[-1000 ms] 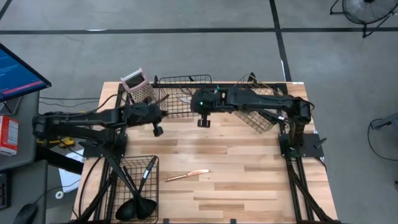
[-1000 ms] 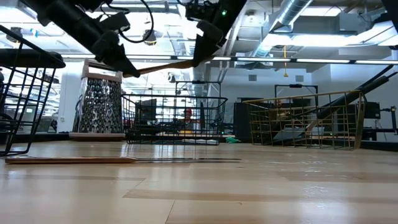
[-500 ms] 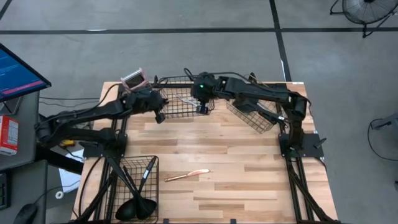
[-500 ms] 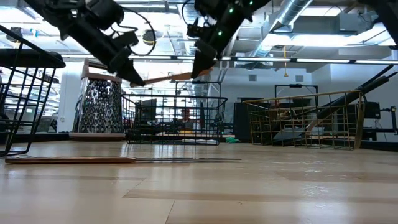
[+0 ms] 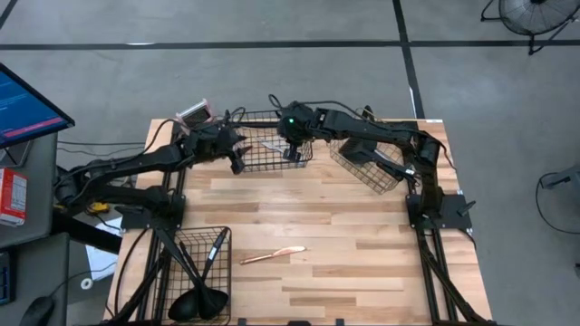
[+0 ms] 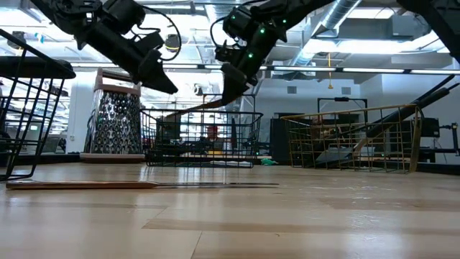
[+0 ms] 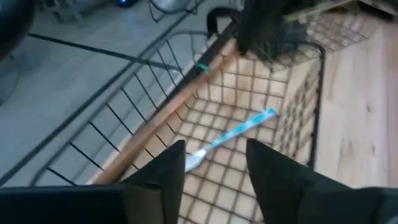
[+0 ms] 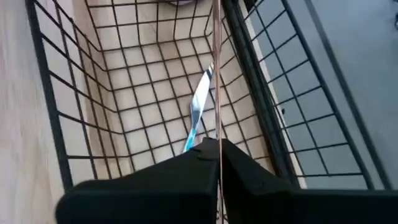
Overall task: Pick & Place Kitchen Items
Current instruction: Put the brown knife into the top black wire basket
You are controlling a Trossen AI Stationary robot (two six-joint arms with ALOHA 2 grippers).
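High view: wooden table [image 5: 344, 235], edge-on to grey floor. At 12 o'clock, black basket [image 5: 272, 145] with a silver-teal piece [image 5: 270, 143] inside. At 1 o'clock, copper basket [image 5: 367, 163], tipped, holding dark utensils. At 11 o'clock, grater [image 5: 194, 116] just beside the black basket. At 7 o'clock, second black basket [image 5: 201, 272] with black ladles [image 5: 198, 303] and spatulas standing in it. Near centre, toward 6 o'clock, copper knife [image 5: 272, 256] flat on the wood, well apart from every basket. Left gripper [image 5: 237, 149] at the black basket's 9 o'clock rim; right gripper [image 5: 292, 149] over its 3 o'clock half. Monitor [image 5: 23, 104] off the table at 9 o'clock.

Low view: left gripper [image 6: 162, 80] and right gripper [image 6: 231, 85] hanging above the black basket [image 6: 201, 140]. Thin copper rod [image 6: 194, 109] slanting down from the right gripper into the basket, clear of the left one. Grater [image 6: 115, 122] at 9 o'clock, copper basket [image 6: 352, 140] at 3 o'clock, copper knife [image 6: 136, 185] lying in front.

Left wrist view: left fingers [image 7: 158, 177] spread apart, nothing between them. Beyond, basket floor with silver-teal piece [image 7: 230, 137] and copper rod [image 7: 161, 134] leaning along the wire wall.

Right wrist view: right fingers [image 8: 186, 171] pressed together, pinching the copper rod [image 8: 217, 81], which runs straight ahead over the basket [image 8: 93, 106]. Silver-teal piece [image 8: 199, 109] flat on the mesh beneath.
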